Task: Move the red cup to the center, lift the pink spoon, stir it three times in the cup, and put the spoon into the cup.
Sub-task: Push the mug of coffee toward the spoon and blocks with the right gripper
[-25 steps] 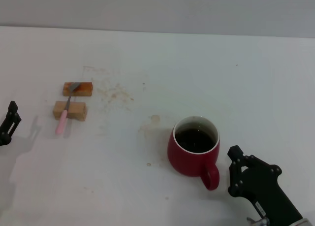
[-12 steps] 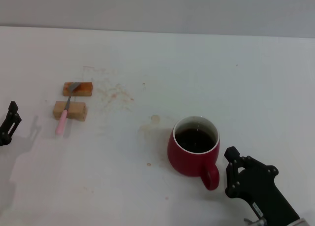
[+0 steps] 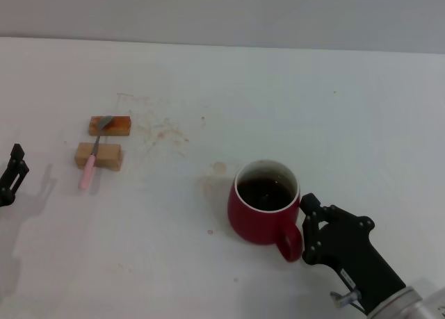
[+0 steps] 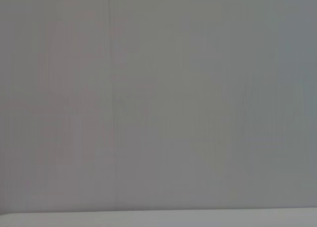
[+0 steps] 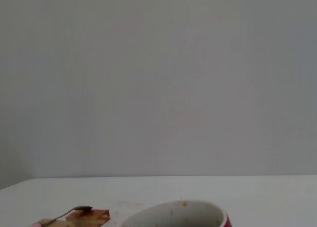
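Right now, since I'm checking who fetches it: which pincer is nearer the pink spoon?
Left. The left pincer sits at the table's left edge, beside the pink spoon; the right pincer is far across, against the red cup.

The white table (image 3: 348, 103) lies bare across its far half and right side, giving open passage there. Near the middle stands the glossy red ceramic cup (image 3: 261, 218), full of dark liquid, with the black right end effector (image 3: 306, 228) pressed against its handle side, blocking that flank. On the left, two tan wooden blocks (image 3: 104, 140) carry the thin pink-handled spoon (image 3: 90, 162); bare table separates them from the cup. The left end effector (image 3: 12, 174) sits at the left edge.
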You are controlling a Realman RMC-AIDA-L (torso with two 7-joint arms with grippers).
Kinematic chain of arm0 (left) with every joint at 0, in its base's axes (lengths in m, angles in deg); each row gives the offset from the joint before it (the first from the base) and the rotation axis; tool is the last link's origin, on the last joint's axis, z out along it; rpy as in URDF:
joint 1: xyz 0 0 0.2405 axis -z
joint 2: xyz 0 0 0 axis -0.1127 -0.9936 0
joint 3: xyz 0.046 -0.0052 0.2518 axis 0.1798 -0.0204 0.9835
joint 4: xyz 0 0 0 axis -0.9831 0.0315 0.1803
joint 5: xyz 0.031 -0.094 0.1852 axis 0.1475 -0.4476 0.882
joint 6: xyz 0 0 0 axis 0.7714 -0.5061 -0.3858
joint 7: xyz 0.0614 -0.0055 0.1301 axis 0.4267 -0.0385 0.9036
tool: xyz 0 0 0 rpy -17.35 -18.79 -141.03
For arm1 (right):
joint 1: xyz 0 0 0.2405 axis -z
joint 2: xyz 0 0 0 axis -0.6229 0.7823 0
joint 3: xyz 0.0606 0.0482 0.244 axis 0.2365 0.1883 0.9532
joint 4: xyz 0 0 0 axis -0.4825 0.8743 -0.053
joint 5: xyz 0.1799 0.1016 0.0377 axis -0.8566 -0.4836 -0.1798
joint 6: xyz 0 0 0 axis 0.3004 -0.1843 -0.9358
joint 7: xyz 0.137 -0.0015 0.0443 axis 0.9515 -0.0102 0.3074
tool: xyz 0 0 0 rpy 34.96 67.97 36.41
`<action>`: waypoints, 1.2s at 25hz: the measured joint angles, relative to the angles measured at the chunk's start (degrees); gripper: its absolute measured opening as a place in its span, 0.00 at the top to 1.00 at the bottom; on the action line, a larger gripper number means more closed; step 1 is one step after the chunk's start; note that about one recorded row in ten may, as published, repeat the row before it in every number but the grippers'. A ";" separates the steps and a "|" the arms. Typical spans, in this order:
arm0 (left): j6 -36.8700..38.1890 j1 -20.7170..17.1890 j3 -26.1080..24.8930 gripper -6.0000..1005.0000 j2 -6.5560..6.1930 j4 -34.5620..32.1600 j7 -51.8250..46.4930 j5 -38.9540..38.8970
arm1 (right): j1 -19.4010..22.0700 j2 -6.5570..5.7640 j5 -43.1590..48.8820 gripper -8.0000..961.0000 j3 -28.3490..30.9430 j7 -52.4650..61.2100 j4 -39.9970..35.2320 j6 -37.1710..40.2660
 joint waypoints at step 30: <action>-1.09 0.46 0.00 0.17 0.01 0.09 0.00 0.19 | -0.05 0.00 1.13 0.99 0.01 0.00 0.09 -1.89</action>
